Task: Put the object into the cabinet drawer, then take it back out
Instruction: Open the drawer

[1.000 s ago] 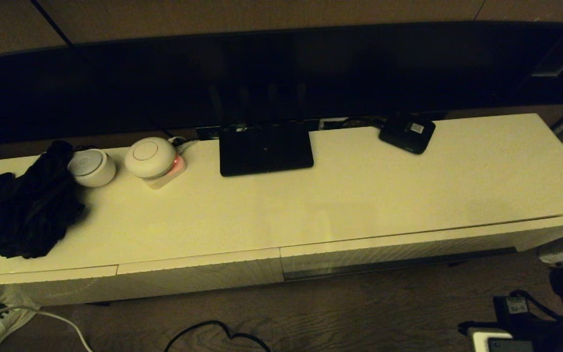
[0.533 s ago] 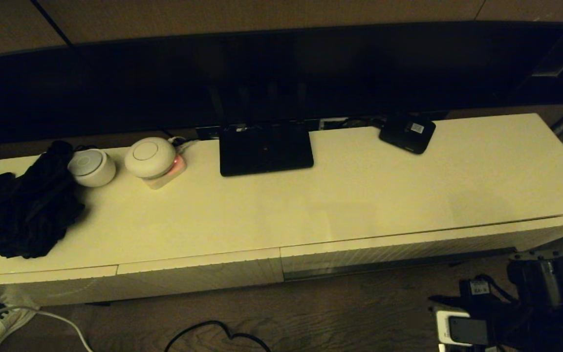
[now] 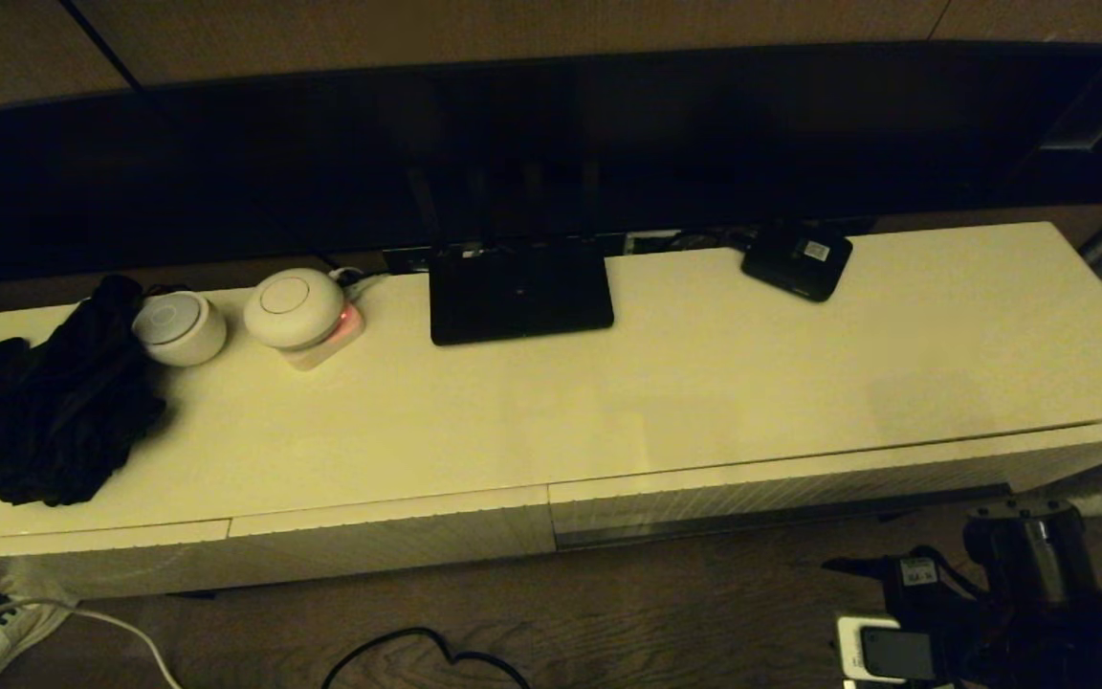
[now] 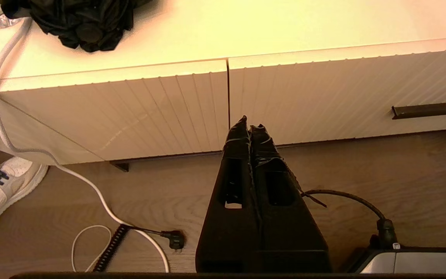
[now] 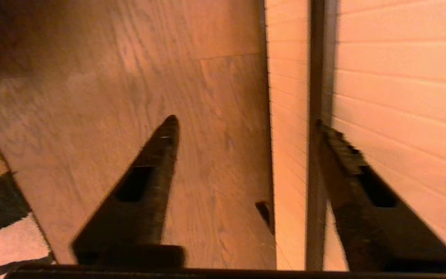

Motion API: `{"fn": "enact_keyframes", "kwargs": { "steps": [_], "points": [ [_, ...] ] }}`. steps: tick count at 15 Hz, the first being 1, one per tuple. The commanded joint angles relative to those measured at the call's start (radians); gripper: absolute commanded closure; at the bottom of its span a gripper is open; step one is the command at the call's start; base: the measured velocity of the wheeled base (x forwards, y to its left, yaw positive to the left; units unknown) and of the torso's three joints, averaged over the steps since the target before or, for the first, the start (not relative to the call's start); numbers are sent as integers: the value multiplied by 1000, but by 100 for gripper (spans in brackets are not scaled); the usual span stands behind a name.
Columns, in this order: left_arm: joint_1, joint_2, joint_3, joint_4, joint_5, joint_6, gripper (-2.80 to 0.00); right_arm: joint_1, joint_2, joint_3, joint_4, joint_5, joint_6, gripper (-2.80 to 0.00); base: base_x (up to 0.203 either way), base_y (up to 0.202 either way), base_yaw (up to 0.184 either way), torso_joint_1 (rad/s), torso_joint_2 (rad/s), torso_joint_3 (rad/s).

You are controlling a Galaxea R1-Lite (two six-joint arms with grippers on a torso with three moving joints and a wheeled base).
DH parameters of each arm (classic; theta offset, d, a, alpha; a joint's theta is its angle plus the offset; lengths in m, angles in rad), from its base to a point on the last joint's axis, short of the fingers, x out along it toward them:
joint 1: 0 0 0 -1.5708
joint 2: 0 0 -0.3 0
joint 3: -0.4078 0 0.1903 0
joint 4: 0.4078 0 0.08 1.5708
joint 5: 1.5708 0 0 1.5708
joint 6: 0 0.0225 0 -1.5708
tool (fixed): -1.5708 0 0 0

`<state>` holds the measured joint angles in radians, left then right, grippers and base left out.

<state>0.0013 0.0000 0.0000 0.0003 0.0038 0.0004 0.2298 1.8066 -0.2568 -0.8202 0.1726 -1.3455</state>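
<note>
The object is out of view. The cabinet drawer (image 3: 800,490) is shut; its ribbed cream front (image 5: 401,69) carries a dark handle strip (image 5: 315,77). My right gripper (image 5: 246,124) is open in front of that drawer. The handle strip runs between its fingers, close to the one lying over the ribbed front; the other finger hangs over the wood floor. In the head view my right arm (image 3: 1020,565) is low at the right, below the drawer. My left gripper (image 4: 250,126) is shut on nothing, low over the floor by the seam between the two drawer fronts.
On the cabinet top (image 3: 704,383) lie a flat black router (image 3: 520,292), a small black device with a white label (image 3: 797,260), two round white devices (image 3: 295,308) and a black cloth (image 3: 54,411). A shorter ribbed drawer front (image 3: 388,536) sits left. Cables (image 4: 103,209) and a shoe (image 4: 2,186) lie on the floor.
My right arm has come in from the right edge, moving left along the foot of the cabinet. Nothing on the cabinet top has moved.
</note>
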Motion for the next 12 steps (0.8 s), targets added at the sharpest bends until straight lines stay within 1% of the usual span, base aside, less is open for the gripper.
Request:
{"fn": "enact_keyframes", "kwargs": {
  "steps": [1,3,6,12],
  "points": [
    [0,0,3,0,1,0,0,4,67,-15,-8,4,-8,-280,0,0,0,0,0,0],
    [0,0,3,0,1,0,0,5,104,-21,-31,8,-11,-280,0,0,0,0,0,0],
    [0,0,3,0,1,0,0,5,170,-51,-83,17,-50,-280,0,0,0,0,0,0],
    [0,0,3,0,1,0,0,0,248,-148,-88,14,-55,-280,0,0,0,0,0,0]
  ]
}}
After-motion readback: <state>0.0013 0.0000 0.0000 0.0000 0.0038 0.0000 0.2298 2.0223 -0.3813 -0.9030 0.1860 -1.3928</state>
